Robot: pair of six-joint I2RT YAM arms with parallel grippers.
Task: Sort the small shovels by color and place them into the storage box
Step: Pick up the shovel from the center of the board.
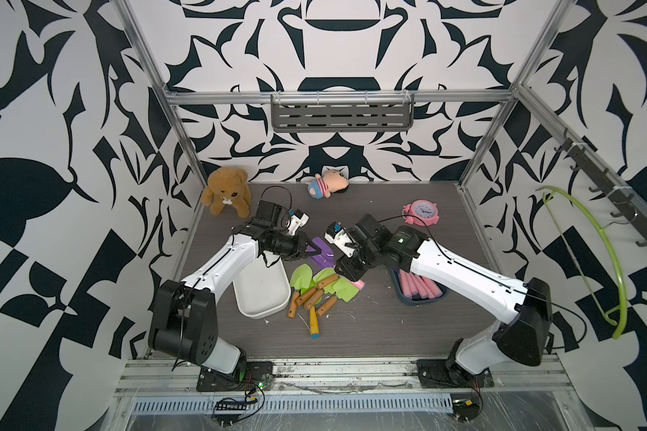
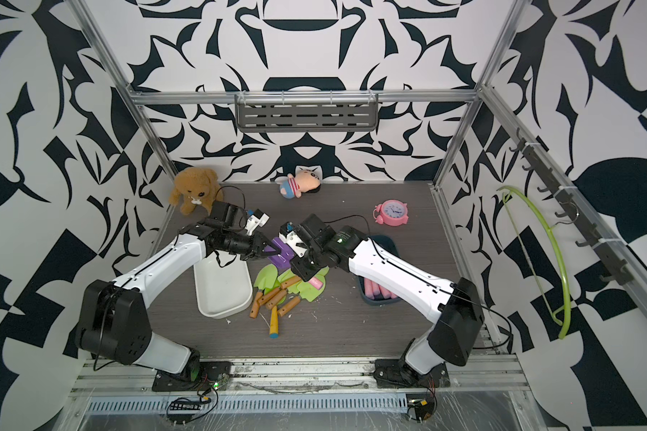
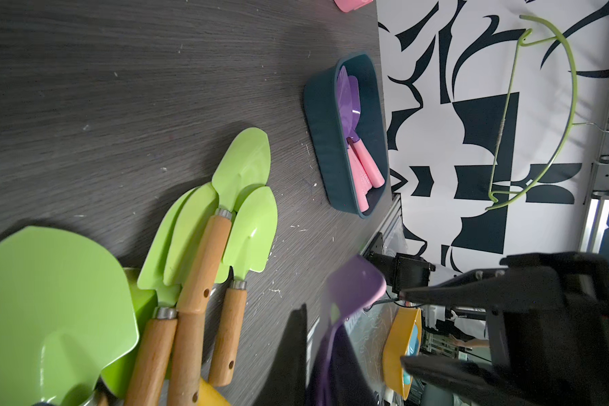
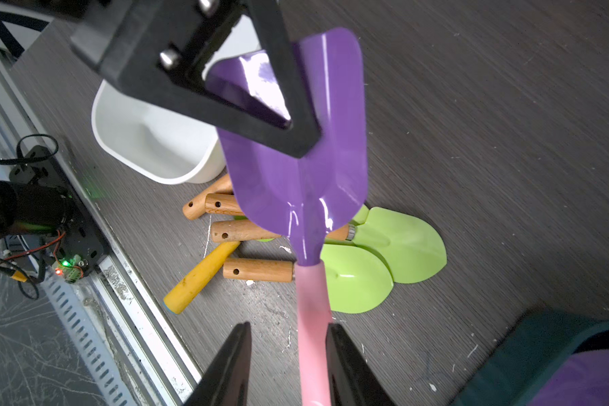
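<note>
1. Left gripper (image 4: 296,144) pinches the blade of the purple, pink-handled plastic shovel (image 4: 296,197), twelve o'clock of the lime-green shovel pile (image 1: 301,278).
2. Right gripper (image 4: 288,327) stands with jaws apart around its handle.

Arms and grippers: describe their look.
Left arm and right arm: white shells, black joints, thin black cables running along them. A green light glows on the right arm. Left gripper and right gripper are black with tapered, wedge-shaped fingers; white camera mounts sit above them.

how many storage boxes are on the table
2. A white box sits left of the green shovel pile; a dark teal box holding purple shovels sits right of it, partly under the right arm.
</note>
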